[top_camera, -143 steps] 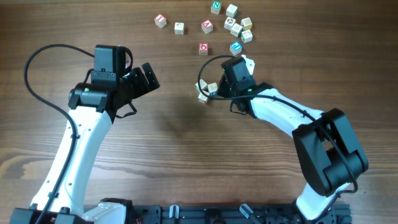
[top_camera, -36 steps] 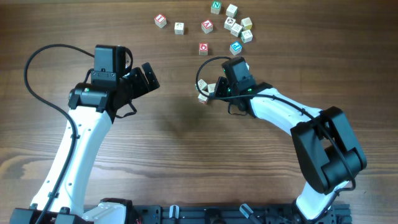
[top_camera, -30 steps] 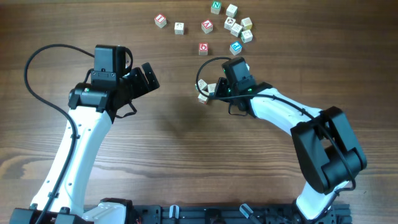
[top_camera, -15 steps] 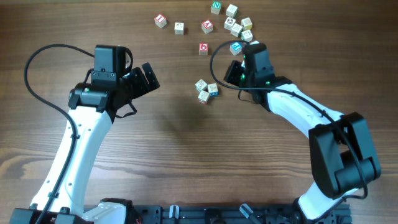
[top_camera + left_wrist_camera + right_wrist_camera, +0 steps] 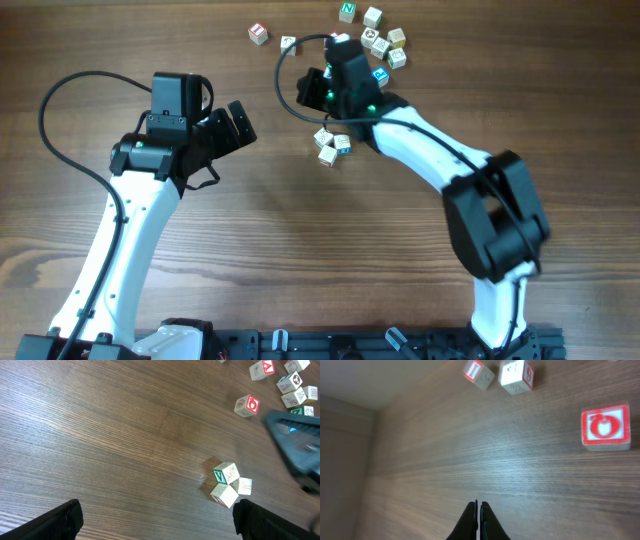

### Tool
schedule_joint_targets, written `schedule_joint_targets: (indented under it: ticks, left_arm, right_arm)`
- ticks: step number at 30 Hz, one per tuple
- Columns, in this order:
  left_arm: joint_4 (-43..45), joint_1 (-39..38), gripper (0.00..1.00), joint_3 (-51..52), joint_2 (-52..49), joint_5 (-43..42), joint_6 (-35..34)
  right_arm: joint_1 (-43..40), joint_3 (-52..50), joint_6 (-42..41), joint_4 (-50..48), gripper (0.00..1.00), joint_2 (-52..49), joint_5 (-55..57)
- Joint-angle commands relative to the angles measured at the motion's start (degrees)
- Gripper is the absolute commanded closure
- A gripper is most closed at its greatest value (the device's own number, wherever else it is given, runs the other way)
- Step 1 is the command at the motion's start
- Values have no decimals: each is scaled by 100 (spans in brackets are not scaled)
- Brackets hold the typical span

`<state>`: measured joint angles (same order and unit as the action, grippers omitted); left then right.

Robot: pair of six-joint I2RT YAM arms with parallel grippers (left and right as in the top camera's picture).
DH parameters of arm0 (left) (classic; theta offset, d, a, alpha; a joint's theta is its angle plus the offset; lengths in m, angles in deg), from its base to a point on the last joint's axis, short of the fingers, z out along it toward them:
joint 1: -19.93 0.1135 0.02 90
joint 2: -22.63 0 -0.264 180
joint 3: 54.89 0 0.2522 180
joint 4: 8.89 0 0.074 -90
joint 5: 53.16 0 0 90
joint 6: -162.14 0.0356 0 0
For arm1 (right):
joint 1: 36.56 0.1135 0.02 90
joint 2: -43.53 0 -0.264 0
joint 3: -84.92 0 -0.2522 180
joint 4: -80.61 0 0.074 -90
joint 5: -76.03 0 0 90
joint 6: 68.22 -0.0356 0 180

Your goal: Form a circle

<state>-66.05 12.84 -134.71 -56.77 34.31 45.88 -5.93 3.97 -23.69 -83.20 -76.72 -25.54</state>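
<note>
Well, the circle (image 5: 330, 146) is three little letter cubes pressed together on the wooden surface (image 5: 300, 250). It sits near the middle, a bit toward the far side. The right tool (image 5: 479, 509) is closed tight with nothing in it. Its two fingers are pressed together and point at bare wood. Seen from above, this tool is just on the far side of the circle, near it but not touching it. The right arm (image 5: 430, 160) passes close by on the right of the circle. A cube with a red O (image 5: 605, 427) lies to one side of the closed fingers, apart from them. The left tool (image 5: 240, 122) is spread wide and holds nothing. It is to the left of the circle, well apart from it. More loose cubes (image 5: 385, 42) lie scattered at the far side of the surface, past the right tool
</note>
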Motion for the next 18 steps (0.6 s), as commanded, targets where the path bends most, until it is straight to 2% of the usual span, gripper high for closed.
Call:
schedule_joint_targets:
  ticks: [1,5,18]
  left_arm:
    - [11,31,0,-37,-33,-46,-35]
    - [11,31,0,-37,-33,-46,-35]
    - [11,31,0,-37,-33,-46,-35]
  right_arm:
    - [118,531,-140,280,95,-385,-7]
    - [177,529,-396,605,95,-402,52]
    - [444,529,-420,1797,95,-404,420]
